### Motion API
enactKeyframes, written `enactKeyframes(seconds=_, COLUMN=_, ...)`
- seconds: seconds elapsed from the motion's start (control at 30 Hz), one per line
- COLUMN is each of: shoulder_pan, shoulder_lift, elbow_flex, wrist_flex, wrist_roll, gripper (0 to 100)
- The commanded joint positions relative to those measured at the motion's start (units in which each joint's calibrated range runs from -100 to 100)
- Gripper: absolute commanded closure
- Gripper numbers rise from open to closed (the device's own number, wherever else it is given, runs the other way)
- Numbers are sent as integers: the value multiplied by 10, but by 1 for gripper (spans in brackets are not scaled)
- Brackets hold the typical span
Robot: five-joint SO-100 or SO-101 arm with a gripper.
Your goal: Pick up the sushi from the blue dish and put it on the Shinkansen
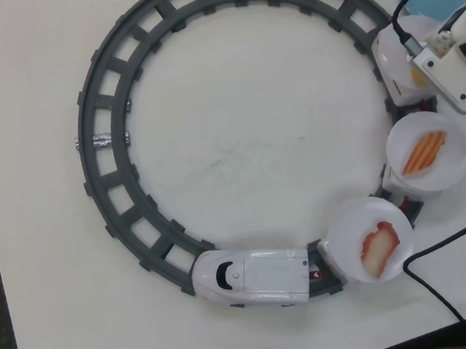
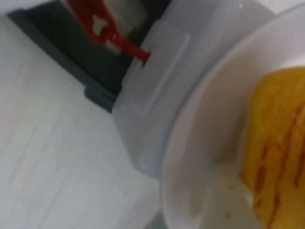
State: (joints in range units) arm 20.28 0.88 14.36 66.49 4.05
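The yellow sushi (image 2: 281,143) lies on a white plate (image 2: 200,143) of the Shinkansen (image 1: 259,276). The end effector (image 1: 429,67) hangs over that plate, and nobody can tell if it is open or closed.

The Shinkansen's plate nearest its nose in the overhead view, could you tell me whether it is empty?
No, the plate just behind the Shinkansen carries a red-and-white piece.

Train (image 1: 259,276) and my plates (image 1: 427,152) look like glossy white plastic; track (image 1: 105,108) matte grey plastic, table (image 1: 237,141) smooth.
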Motion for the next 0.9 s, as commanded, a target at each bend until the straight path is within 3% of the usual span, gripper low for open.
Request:
enactKeyframes(seconds=0.0, shoulder_pan=5, shoulder_lift=-8, elbow_flex=4, wrist_flex=14, wrist_roll=-2, gripper=86)
enactKeyframes(seconds=0.2, shoulder_pan=1, shoulder_lift=-56, elbow_flex=7, wrist_flex=43, wrist_roll=-1, gripper=67)
enactKeyframes(seconds=0.47, shoulder_pan=7, shoulder_lift=-310, elbow_flex=39, wrist_flex=125, wrist_roll=-2, gripper=65)
enactKeyframes(seconds=0.63, shoulder_pan=58, shoulder_lift=-552, elbow_flex=235, wrist_flex=120, wrist_roll=2, gripper=65)
enactKeyframes(seconds=0.87, shoulder_pan=209, shoulder_lift=-874, elbow_flex=591, wrist_flex=6, wrist_roll=2, gripper=65)
